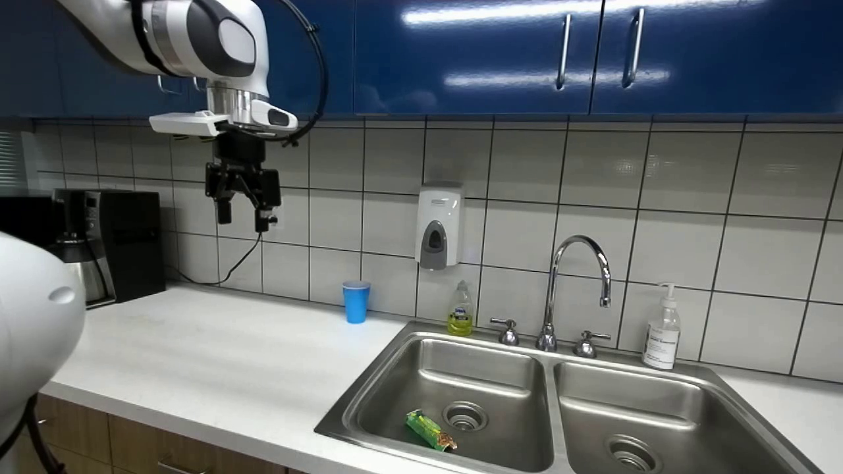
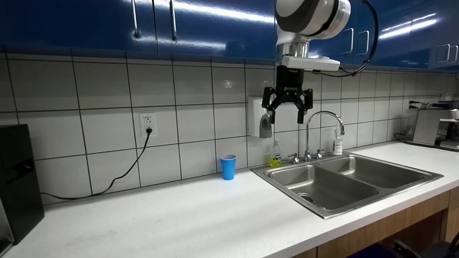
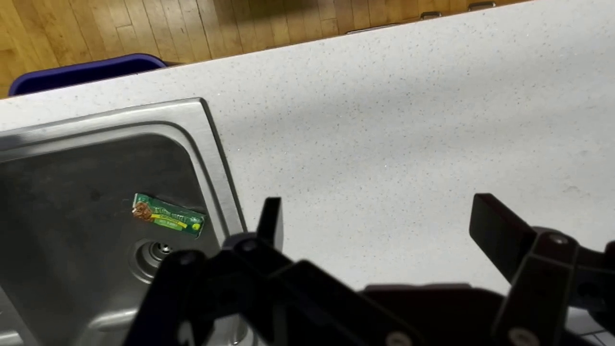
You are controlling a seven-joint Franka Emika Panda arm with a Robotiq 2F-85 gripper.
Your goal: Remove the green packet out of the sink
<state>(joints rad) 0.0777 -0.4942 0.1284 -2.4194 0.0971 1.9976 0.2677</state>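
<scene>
So the black two-finger gripper is spread wide with nothing between its fingers, hanging high over the white speckled countertop, off past the side edge of the stainless steel double-basin sink going by the wrist view. Target's the small flat green packet with a yellow stripe and brown picture, lying on the floor of the basin closest to that counter, between the round drain and the front edge. The end without the picture sits just beside the basin's side wall; can't tell if they touch. My guess on handling: super light, slick crinkly film, so it'd probably skate around on the steel if you nudge it. No way to see whether there's anything solid inside; if so, likely stiff but crumbly, if not, it'll just fold. I'd grab it across the narrow width, around the middle, fingers on the two long sides, and close gently. The ends look like a worse hold, and the one by the wall may leave a finger little room. Looks thin, too, so the tips probably have to go right down to the basin floor. Farther out, the sky-blue cup stands on the countertop near its back edge, well away from the packet.
</scene>
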